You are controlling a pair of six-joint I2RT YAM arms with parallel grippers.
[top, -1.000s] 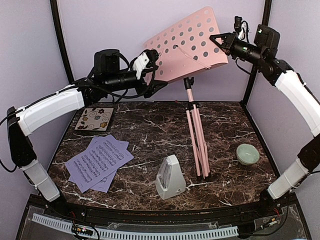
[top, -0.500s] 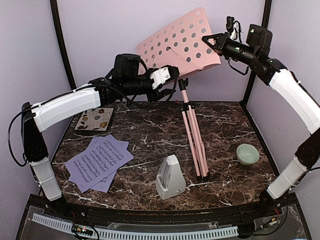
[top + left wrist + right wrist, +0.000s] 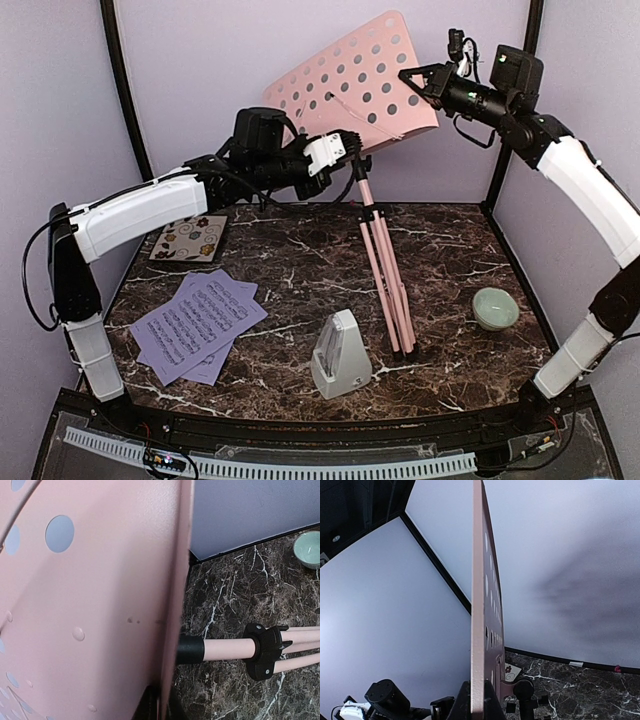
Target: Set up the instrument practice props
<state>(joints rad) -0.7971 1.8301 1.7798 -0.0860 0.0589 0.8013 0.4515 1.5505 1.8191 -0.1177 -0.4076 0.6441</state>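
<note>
Dark marble surface [image 3: 300, 260] underneath all. Pink music stand [image 3: 385, 270] upright right of centre, legs close together, feet on the surface, perforated desk tilted high at the back. Lavender sheet-music pages [image 3: 195, 322] flat, overlapping, front left. Grey-white metronome [image 3: 340, 355] upright between pages and stand legs. Left pincer [image 3: 349, 152] clamped on the desk's lower edge, right pincer [image 3: 405, 76] clamped on its right edge.

L gripper [image 3: 350, 150] now clamps desk [image 3: 405, 115].

A pale green bowl [image 3: 496, 308] sits at the right of the dark marbled surface [image 3: 300, 262]; a square floral coaster [image 3: 190, 238] lies at the upper left.
</note>
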